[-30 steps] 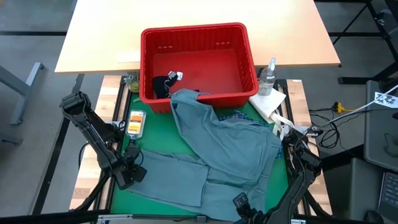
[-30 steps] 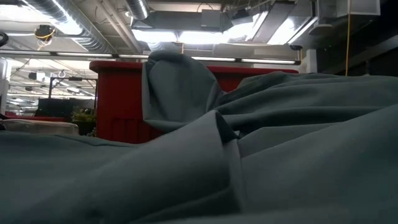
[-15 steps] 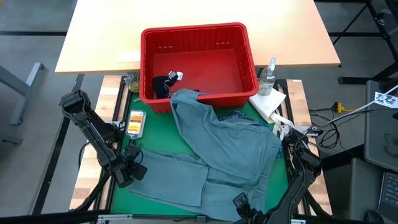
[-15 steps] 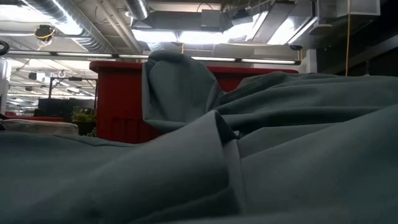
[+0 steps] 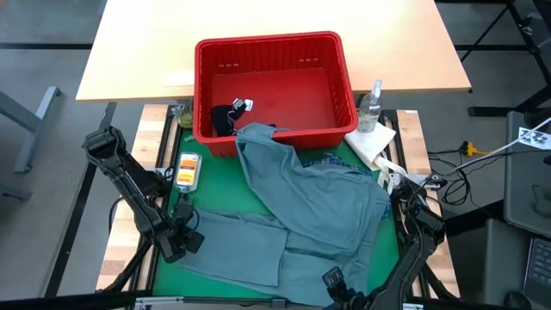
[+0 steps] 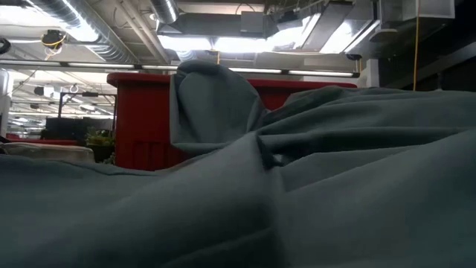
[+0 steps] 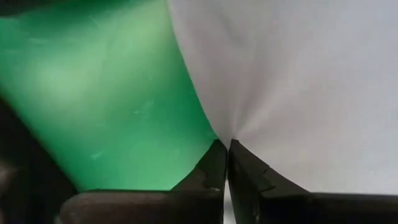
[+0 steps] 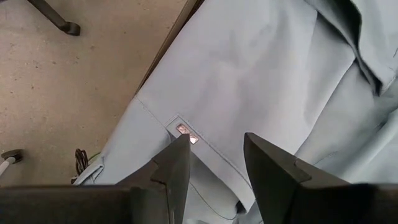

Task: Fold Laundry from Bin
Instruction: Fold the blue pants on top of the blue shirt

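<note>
The left end effector [image 5: 188, 242], lower left in the high view, is clenched on the grey-blue garment [image 5: 318, 207] edge spilling from the red bin [image 5: 274, 43] at top centre over the green counter mat [image 5: 215, 189], ready to spread; in the low view cloth fills the frame; the left wrist view shows its fingers [image 7: 214, 165] pinching fabric; the right wrist view shows the right end effector [image 8: 214, 165] released above a hem.

Large garment [image 5: 310, 211] across the mat [image 5: 215, 185], one end over the bin [image 5: 271, 52] rim

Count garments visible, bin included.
3: grey-blue garment spread over the green mat, plaid shirt peeking from under it, dark item inside the bin. More may be hidden.
</note>
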Available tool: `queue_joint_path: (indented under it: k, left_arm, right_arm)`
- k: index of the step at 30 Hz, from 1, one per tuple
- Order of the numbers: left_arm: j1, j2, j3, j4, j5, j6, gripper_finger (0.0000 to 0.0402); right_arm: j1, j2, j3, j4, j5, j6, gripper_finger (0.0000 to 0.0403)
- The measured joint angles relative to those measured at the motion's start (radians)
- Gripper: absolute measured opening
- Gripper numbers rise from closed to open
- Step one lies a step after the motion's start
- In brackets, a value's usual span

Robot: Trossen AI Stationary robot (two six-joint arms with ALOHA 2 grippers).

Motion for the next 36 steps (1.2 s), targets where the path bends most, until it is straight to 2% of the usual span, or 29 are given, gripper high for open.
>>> queue_joint_path:
  k: [10, 16, 25, 32, 36]
  left_arm:
    - [-0.004, -0.001, 0.213, -0.478, 0.130, -0.013, 0.0001]
    - [-0.004, -0.001, 0.335, -0.640, 0.159, -0.017, 0.0001]
    - [0.005, -0.001, 0.489, -0.613, 0.128, -0.014, 0.0000]
    - [0.029, -0.002, 0.620, -0.534, -0.067, -0.008, 0.0000]
    - [0.072, -0.001, 0.635, -0.404, -0.182, 0.054, 0.0000]
  right_arm:
    - [0.000, 0.000, 0.000, -0.002, -0.001, 0.000, 0.0152]
    - [0.000, 0.000, 0.000, -0.002, -0.001, 0.000, 0.0152]
    - [0.002, -0.017, -0.001, -0.011, -0.028, 0.000, 0.0152]
    - [0.001, -0.021, -0.001, -0.030, -0.035, 0.000, 0.0152]
    - [0.001, -0.021, -0.001, -0.028, -0.035, 0.000, 0.0152]
